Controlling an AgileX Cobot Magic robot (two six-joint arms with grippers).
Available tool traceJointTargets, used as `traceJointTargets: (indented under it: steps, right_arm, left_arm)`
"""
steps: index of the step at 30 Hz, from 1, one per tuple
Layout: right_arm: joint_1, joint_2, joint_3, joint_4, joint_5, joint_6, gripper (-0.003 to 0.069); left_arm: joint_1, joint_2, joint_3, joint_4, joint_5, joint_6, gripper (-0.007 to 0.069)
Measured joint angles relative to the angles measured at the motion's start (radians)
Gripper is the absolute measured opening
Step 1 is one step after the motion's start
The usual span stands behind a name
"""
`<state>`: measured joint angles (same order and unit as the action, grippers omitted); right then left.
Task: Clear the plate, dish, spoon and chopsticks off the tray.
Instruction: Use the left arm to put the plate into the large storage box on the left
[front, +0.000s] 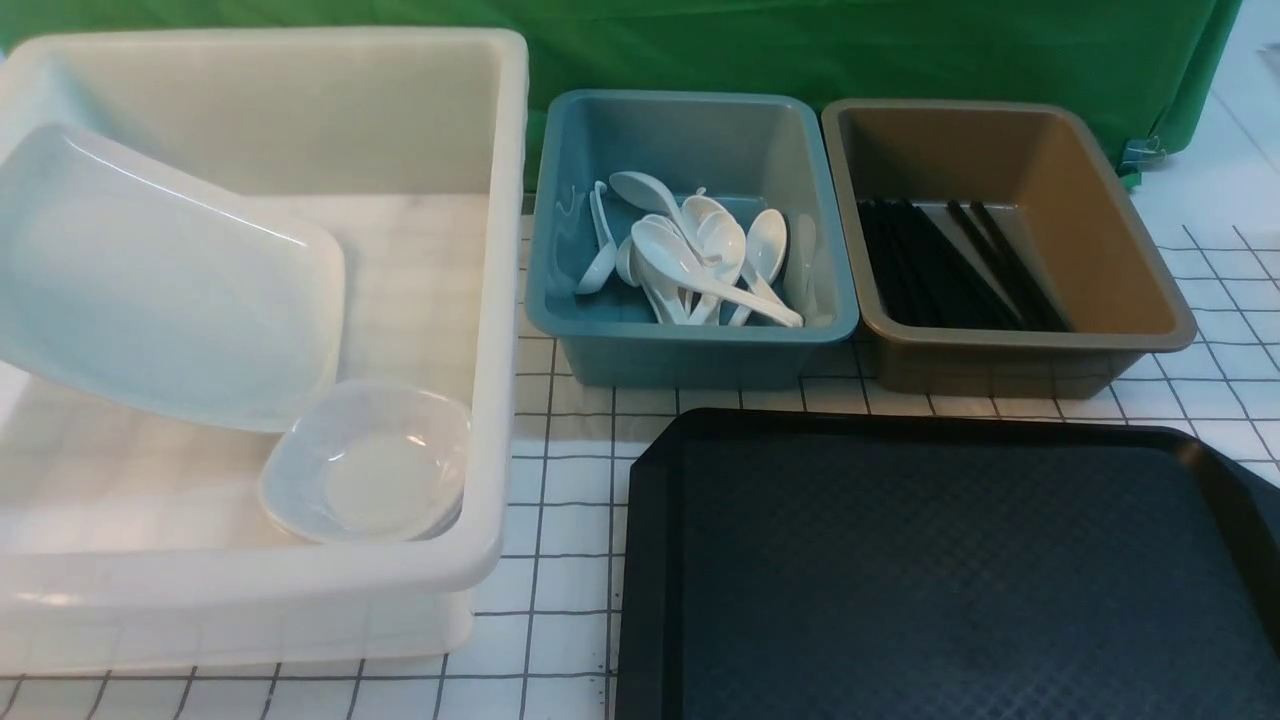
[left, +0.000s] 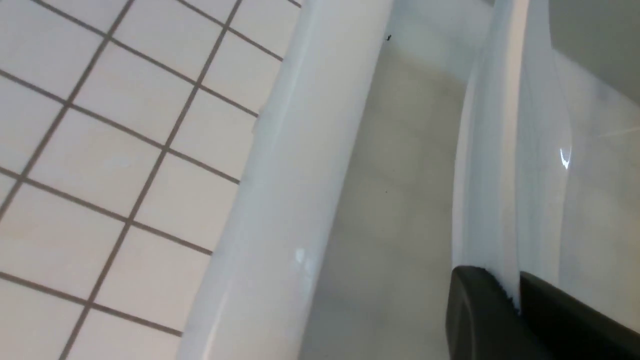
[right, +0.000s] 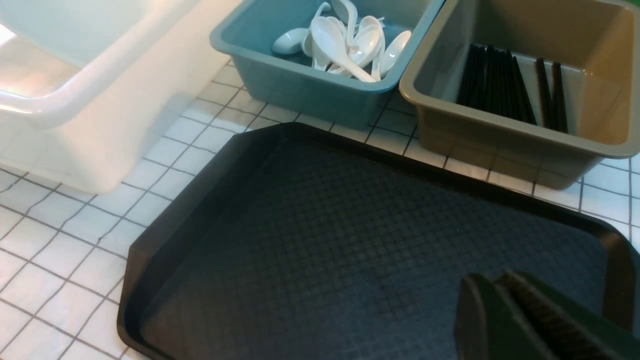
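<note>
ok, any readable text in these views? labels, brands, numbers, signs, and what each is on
None: no word, label, brand, number or sign shows in any view.
The tray, plate, white tub, blue bin and brown bin are plain; the tablecloth carries only grid lines.

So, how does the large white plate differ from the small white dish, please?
The large glossy white squarish plate is far wider than the small white squarish dish. The plate is tilted, its rim between the left fingers; the dish lies free. Both sit within the white plastic tub.
</note>
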<state>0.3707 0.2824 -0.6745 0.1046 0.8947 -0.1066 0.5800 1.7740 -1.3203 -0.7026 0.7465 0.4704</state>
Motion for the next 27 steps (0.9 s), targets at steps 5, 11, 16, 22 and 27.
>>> traceJointTargets:
  steps: [5, 11, 16, 22, 27]
  right_arm:
    - [0.0, 0.0, 0.0, 0.0, -0.002, 0.0, 0.0051]
    - [0.0, 0.0, 0.0, 0.0, -0.002, 0.0, 0.0051]
    - [0.0, 0.0, 0.0, 0.0, -0.002, 0.0, 0.0051]
    - [0.0, 0.0, 0.0, 0.0, -0.003, 0.0, 0.0051]
    - [0.0, 0.0, 0.0, 0.0, -0.01, 0.0, 0.0051]
  left_arm:
    - [0.0, 0.027, -0.001, 0.034, 0.019, 0.01, 0.0011]
    - [0.002, 0.045, -0.005, 0.088, 0.027, 0.015, 0.0011]
    - [0.002, 0.046, -0.005, 0.098, 0.026, 0.015, 0.0022]
    - [-0.006, 0.05, -0.005, 0.131, 0.004, 0.016, 0.0148]
    - [-0.034, 0.05, -0.01, 0.15, -0.016, 0.016, 0.0289]
